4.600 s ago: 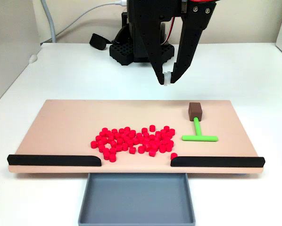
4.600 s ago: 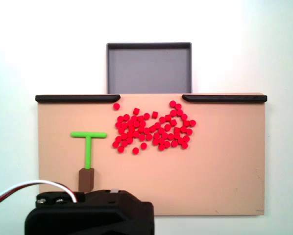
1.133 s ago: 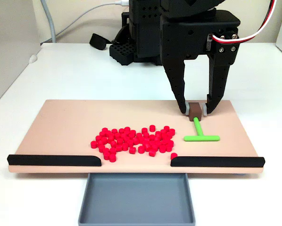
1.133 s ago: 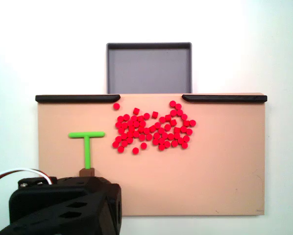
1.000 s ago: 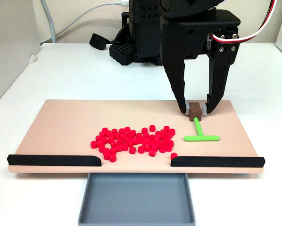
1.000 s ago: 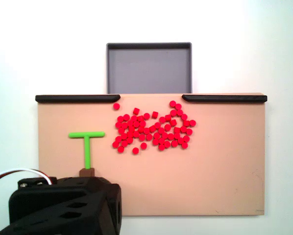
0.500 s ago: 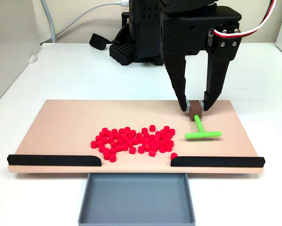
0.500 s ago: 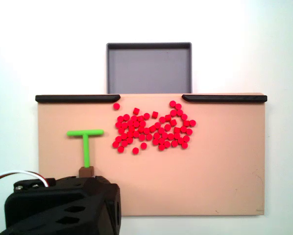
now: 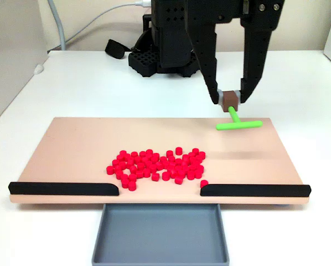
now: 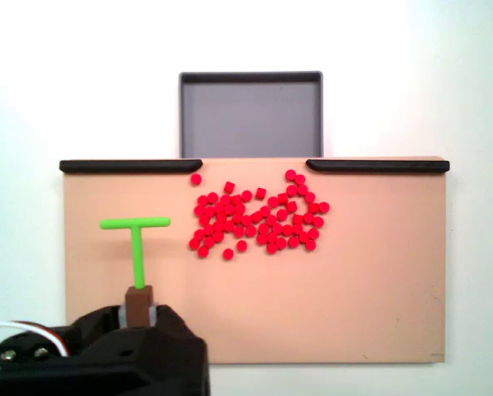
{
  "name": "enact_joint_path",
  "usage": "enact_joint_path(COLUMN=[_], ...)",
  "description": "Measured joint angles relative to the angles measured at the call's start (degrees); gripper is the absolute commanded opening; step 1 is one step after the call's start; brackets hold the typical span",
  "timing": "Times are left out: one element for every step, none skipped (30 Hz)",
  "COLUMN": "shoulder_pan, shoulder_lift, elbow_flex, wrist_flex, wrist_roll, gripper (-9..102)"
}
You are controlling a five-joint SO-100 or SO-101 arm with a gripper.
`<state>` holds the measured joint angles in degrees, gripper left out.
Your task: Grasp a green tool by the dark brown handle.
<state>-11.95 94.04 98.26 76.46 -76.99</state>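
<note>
White desk against a pale wall

A plain white desk (image 9: 88,88) carries everything, its surface smooth and evenly lit, with only soft shadows. Along the desk's far edge in a fixed view runs a light beige wall (image 9: 88,22). A grey-beige panel (image 9: 13,61) stands at the desk's left edge there. A grey cable (image 9: 57,25) and a white cable (image 9: 107,14) hang down the wall.

White table (image 9: 71,83) under tan board (image 9: 77,144), grey tray (image 9: 160,256) and black arm base (image 9: 149,64).
</note>
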Motion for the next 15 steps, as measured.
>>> enact_joint_path(shoulder_pan=[0.97,1.85,2.81,3.78,4.83,5.89,7.03,8.17,9.23,10.28,11.43,12.48,13.54,14.59,15.38], shoulder_lift=[0.35,0.62,0.88,1.14,1.49,1.76,1.93,1.93,1.93,1.93,1.93,1.93,1.93,1.93,1.93], elbow_flex=[-0.53,-1.05,-1.58,-1.93,-2.02,-2.11,-2.11,-2.11,-2.11,-2.11,-2.11,-2.11,-2.11,-2.11,-2.11], wrist_flex=[0.97,1.93,2.72,3.25,3.78,4.04,4.22,4.31,4.31,4.31,4.31,4.31,4.31,4.31,4.31], wrist_roll=[-1.14,-2.55,-3.78,-5.01,-6.42,-7.65,-8.79,-9.76,-10.55,-11.43,-12.13,-12.83,-13.54,-14.24,-14.77], gripper=[0,0,0,0,0,0,0,0,0,0,0,0,0,0,0])
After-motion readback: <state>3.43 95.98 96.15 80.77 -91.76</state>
